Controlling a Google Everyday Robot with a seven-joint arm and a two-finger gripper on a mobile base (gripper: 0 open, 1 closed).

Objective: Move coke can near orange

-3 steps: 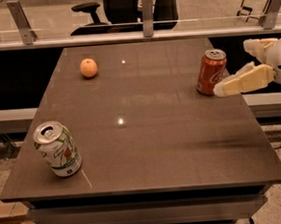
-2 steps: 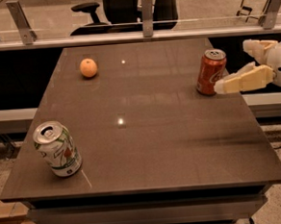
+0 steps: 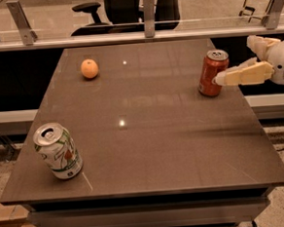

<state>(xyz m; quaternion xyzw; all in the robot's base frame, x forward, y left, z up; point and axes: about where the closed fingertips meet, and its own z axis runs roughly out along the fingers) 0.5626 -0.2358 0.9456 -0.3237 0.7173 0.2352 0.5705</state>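
Note:
The red coke can (image 3: pixel 213 73) stands upright near the table's right edge. The orange (image 3: pixel 89 69) lies at the far left of the table, well apart from the can. My gripper (image 3: pixel 234 60) reaches in from the right and is open. Its near finger (image 3: pixel 244 74) points left with its tip at the can's right side. Its far finger (image 3: pixel 257 44) sits behind and to the right of the can. The can is not held between the fingers.
A white and green soda can (image 3: pixel 58 150) stands upright at the front left of the brown table (image 3: pixel 148 134). A rail with metal posts (image 3: pixel 148 12) runs behind the table, with office chairs beyond it.
The tip of my gripper's near finger has shifted slightly along the can's right side. The coke can, the orange and the other can have not moved.

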